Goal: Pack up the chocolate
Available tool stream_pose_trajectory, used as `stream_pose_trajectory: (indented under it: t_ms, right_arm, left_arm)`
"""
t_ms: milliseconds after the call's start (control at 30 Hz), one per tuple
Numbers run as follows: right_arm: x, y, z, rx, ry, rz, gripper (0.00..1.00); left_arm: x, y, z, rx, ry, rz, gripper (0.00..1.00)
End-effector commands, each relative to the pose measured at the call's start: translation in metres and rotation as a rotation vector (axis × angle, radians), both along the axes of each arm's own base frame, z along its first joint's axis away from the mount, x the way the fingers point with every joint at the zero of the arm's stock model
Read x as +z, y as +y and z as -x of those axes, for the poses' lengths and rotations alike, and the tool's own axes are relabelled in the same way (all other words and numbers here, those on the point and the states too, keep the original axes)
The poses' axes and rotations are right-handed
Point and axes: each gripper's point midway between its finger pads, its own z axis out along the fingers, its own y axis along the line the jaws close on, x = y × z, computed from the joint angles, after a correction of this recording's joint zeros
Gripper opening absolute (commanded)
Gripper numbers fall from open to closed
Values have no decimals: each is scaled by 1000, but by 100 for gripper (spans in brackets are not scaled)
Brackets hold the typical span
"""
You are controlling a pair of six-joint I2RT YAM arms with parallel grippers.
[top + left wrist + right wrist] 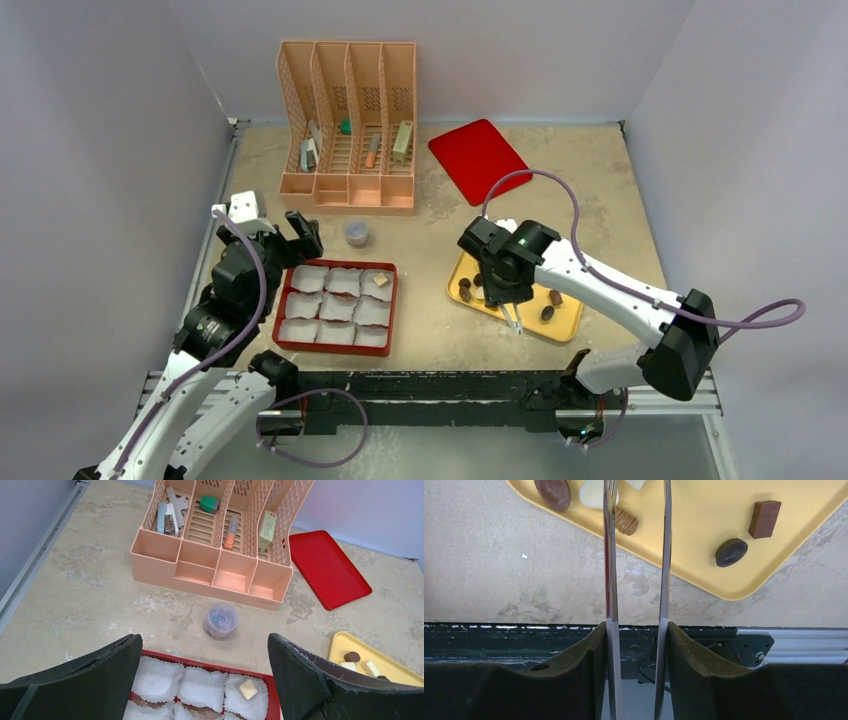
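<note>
From above, we judge the job barely begun: the red box [393, 310] holds nine white paper cups [325, 305], and only the far right cup has a piece in it. The rest of the chocolate [547, 313] lies on the yellow tray [570, 322], well to the right of the box. The right gripper [510, 302] hangs over that tray with tweezers [516, 322] pointing down at it, so we take the step in hand to be picking the next piece. The left gripper [303, 235] waits at the box's far left corner. Its wrist view shows the left gripper [204, 642] spread wide with nothing in it, above the box [210, 665], where a cream square of chocolate [246, 688] sits in its cup. Beyond it are a jar of clips [220, 621], a peach organiser [210, 580] and a red lid [327, 570]. The right wrist view shows the right gripper [636, 635] pressed against the two tweezers [610, 555] blades, which stand apart. Their tips leave the picture, so we cannot tell whether they hold anything. Brown, caramel and cream chocolate [731, 551] lies scattered on the tray [704, 530]. Next, we think, the tips must straddle one small piece, close gently, then carry it to an empty cup. The table [499, 565] is a mottled, scuffed beige, enclosed by plain grey walls [100, 120].
</note>
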Motion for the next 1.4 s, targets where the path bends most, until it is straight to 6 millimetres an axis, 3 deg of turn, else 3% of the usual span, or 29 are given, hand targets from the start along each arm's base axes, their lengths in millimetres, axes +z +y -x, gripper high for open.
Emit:
stream_pose_trajectory:
  t_ms: [0, 267, 467, 1100, 1233, 1367]
  right_arm:
    - [11, -9, 0, -41, -17, 5, 45]
    - [8, 3, 4, -29, -2, -82, 45]
    - [-2, 1, 5, -34, 25, -44, 45]
    - [-8, -2, 4, -43, 36, -9, 41]
    - [-2, 0, 1, -44, 22, -23, 32]
    - [17, -3, -10, -49, -53, -18, 29]
  left_arm:
    - [12, 1, -2, 8, -44, 12, 96]
    - [12, 0, -2, 6, -44, 14, 96]
    - [11, 1, -2, 10, -40, 11, 96]
    - [15, 3, 1, 15, -52, 21, 96]
    - [17, 4, 2, 15, -60, 27, 96]
    - [23, 5, 4, 17, -73, 37, 96]
